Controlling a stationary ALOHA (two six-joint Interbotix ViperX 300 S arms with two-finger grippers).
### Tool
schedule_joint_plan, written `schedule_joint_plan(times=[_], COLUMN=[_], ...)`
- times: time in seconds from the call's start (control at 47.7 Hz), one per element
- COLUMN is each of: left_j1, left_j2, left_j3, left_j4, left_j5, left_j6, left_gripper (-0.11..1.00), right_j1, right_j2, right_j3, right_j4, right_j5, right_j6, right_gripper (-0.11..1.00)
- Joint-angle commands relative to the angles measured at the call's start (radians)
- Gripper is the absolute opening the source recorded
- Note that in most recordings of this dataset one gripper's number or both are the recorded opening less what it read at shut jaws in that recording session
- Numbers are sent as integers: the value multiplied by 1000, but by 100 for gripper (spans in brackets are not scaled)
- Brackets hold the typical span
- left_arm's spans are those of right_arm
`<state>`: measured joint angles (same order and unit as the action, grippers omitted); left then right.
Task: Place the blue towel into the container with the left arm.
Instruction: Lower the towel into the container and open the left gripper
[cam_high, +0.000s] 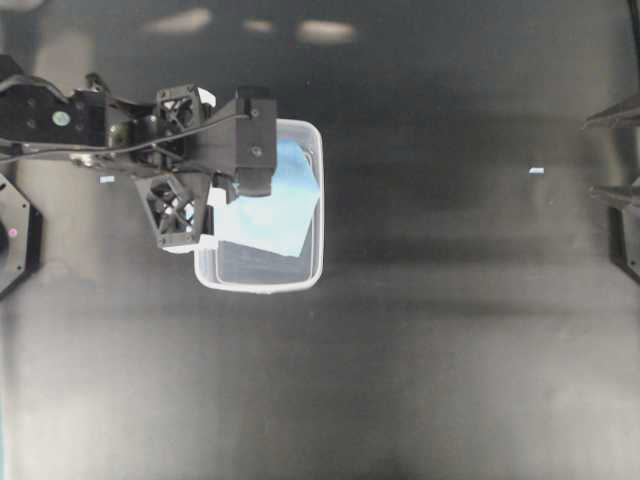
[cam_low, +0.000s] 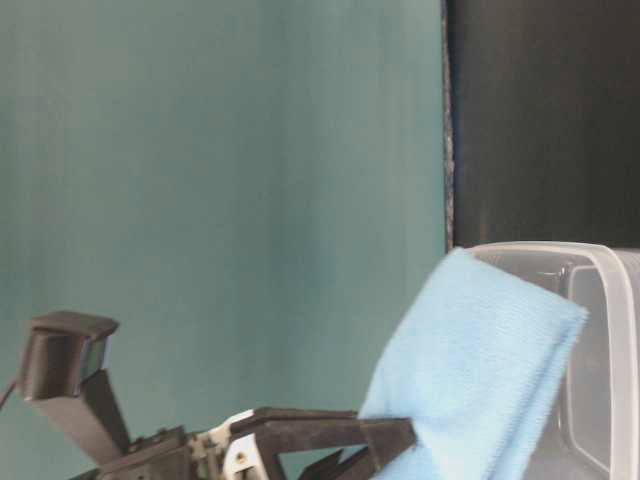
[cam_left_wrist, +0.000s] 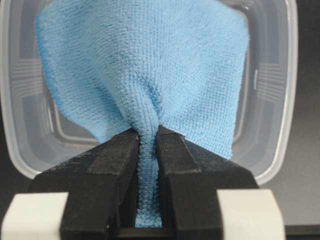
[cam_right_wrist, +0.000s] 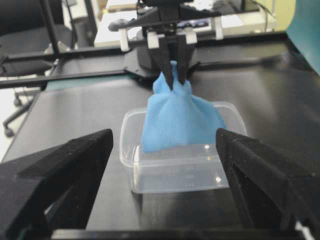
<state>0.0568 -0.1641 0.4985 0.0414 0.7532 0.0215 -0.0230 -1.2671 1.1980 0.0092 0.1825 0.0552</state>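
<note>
Left wrist view: blue towel (cam_left_wrist: 145, 80) is pinched at a bunched fold by the left tool (cam_left_wrist: 148, 145), jaws clamped on it. The towel is hung over the clear container (cam_left_wrist: 277, 100), lower edge draped inside. The container is set on the black desk (cam_high: 450, 330). The right tool (cam_right_wrist: 165, 165) is held wide apart, nothing gripped, well clear at the desk edge.
</note>
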Motion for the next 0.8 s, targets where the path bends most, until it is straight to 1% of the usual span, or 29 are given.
schedule_joint_plan(times=[0.0, 0.21, 0.44, 0.482, 0.608, 0.713, 0.776], left_j1=[-3, 0, 2, 2, 0, 2, 5], left_j2=[3, 21, 40, 43, 55, 54, 49], left_j3=[-8, -5, -2, 0, -2, -14, -28], left_j4=[3, 3, 3, 3, 3, 3, 3], left_j5=[-14, -26, -61, -63, -60, -60, -57], left_j6=[-3, 3, -9, -9, -9, -14, -29], left_gripper=[7, 7, 9, 17, 56, 83, 90], right_j1=[-2, -2, -2, -2, -2, -2, -2], right_j2=[8, 6, 6, 8, 6, 6, 8], right_j3=[-9, -9, -9, -9, -9, -9, -9], right_j4=[3, 3, 3, 3, 3, 3, 3], right_j5=[-11, -9, -9, -9, -9, -11, -11], right_j6=[0, 0, 2, 2, 2, 2, 2], right_gripper=[80, 80, 80, 80, 80, 80, 80])
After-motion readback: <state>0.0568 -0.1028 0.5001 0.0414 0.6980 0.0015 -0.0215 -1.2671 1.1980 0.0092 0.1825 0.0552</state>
